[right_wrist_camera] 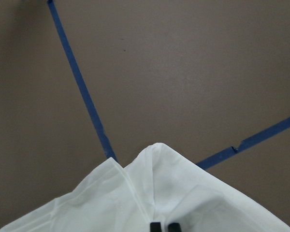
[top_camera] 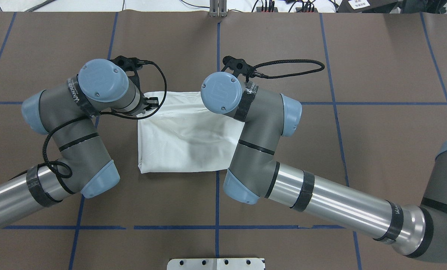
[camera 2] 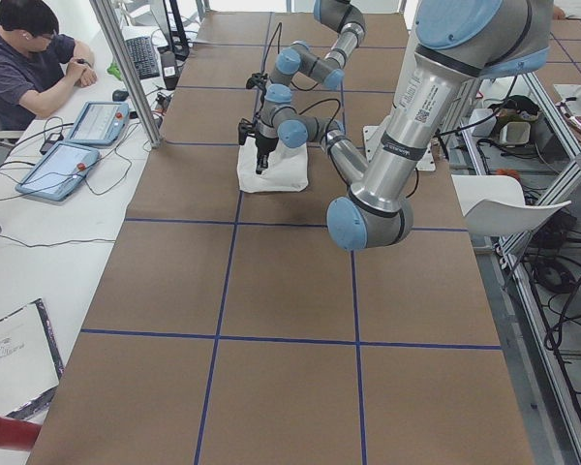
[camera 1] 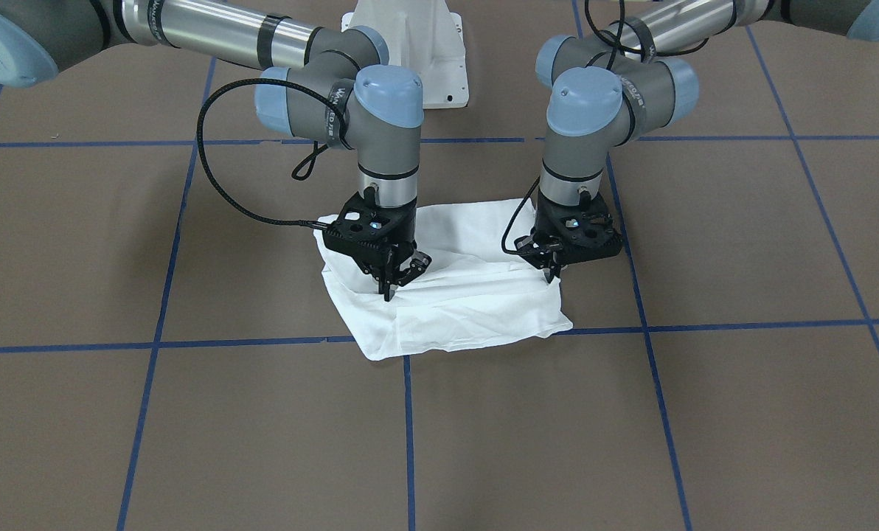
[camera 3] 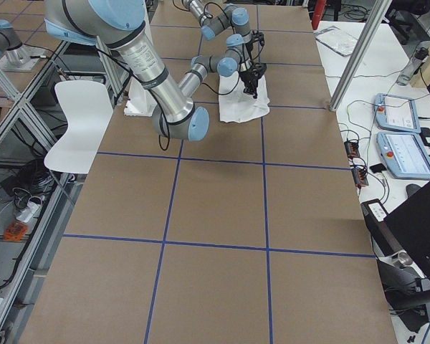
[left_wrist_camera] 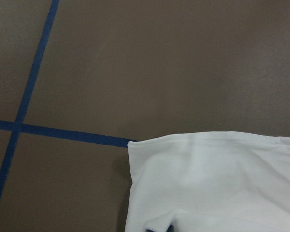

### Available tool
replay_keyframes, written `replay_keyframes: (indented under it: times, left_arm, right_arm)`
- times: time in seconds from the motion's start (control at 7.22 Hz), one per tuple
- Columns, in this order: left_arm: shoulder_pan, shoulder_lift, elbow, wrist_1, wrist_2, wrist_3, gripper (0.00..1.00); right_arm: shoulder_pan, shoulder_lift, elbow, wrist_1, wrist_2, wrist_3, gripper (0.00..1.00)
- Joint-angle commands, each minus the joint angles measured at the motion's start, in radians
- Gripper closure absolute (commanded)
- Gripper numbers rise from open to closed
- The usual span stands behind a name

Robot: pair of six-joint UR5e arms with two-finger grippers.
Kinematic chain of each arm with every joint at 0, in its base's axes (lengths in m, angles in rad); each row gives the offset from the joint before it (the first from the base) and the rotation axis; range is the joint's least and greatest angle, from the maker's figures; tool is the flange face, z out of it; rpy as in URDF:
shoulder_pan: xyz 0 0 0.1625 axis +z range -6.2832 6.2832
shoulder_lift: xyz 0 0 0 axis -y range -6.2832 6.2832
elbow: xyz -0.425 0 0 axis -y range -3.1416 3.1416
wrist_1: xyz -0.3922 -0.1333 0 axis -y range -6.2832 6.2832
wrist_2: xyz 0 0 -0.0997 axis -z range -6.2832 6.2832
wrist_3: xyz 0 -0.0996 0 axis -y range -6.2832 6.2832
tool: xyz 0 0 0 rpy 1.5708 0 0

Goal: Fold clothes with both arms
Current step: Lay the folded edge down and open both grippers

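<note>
T-shirt [camera 1: 469, 310]: white, already down to a compact rough rectangle. Lies flat mid-worktop [camera 1: 705, 413], over a crossing of blue tape lines [camera 1: 408, 413]. No print or collar showing.

Handling (est.): light, soft, limp knit with several layers stacked. Layers will prob. slide and sag if lifted from one pt. No stiffness, so needs 2 sym. holds on same edge, each pinching every layer meant to move. Not fragile. Worktop looks matte; expect some drag.

Right end effector [camera 1: 389, 293]: points down at a tilt, tips on cloth on shirt's right side (seen from robot), a little in from the edge. Wrist cam shows 2 fingertips [right_wrist_camera: 156, 226] nearly together, thin gap only, cloth at them. Looks clamped on T-shirt. Far-right corner lies just beyond the tips.

Left end effector [camera 1: 554, 276]: vertical, tips read as one narrow pt at shirt's left edge. Own wrist cam shows only the fingertips and a small cloth pucker at frame bottom, far-left corner ahead. Judged together and pinching the edge; not certain.

The two are approx. level, most of shirt's width between them.
</note>
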Motion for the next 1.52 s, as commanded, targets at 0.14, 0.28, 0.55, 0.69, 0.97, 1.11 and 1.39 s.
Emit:
replay_keyframes:
  times: [0.14, 0.28, 0.55, 0.69, 0.97, 1.11, 1.39]
  left_arm:
    - [-0.017, 0.016, -0.06, 0.001, -0.024, 0.109, 0.0]
    - [-0.004, 0.019, -0.057, -0.004, -0.053, 0.105, 0.0]
    - [0.068, 0.016, -0.047, -0.008, -0.058, 0.082, 0.0]
    - [0.069, 0.019, -0.045, -0.042, -0.058, 0.086, 0.0]
    - [0.073, 0.019, 0.017, -0.074, -0.051, 0.086, 0.0]
    - [0.073, 0.019, 0.063, -0.14, -0.051, 0.083, 0.0]
    - [0.072, 0.009, 0.122, -0.169, -0.047, 0.086, 0.0]
  right_arm:
    - [0.034, -0.001, 0.034, -0.006, 0.115, -0.048, 0.0]
    - [0.035, -0.011, 0.044, -0.003, 0.118, -0.052, 0.0]
    - [0.037, -0.037, 0.061, 0.002, 0.118, -0.077, 0.0]
    - [0.037, -0.03, 0.055, 0.008, 0.113, -0.078, 0.0]
    - [0.037, -0.03, 0.054, 0.008, 0.113, -0.091, 0.0]
    - [0.037, -0.028, 0.054, 0.009, 0.113, -0.091, 0.0]
    - [0.037, -0.034, 0.054, 0.049, 0.115, -0.089, 0.0]
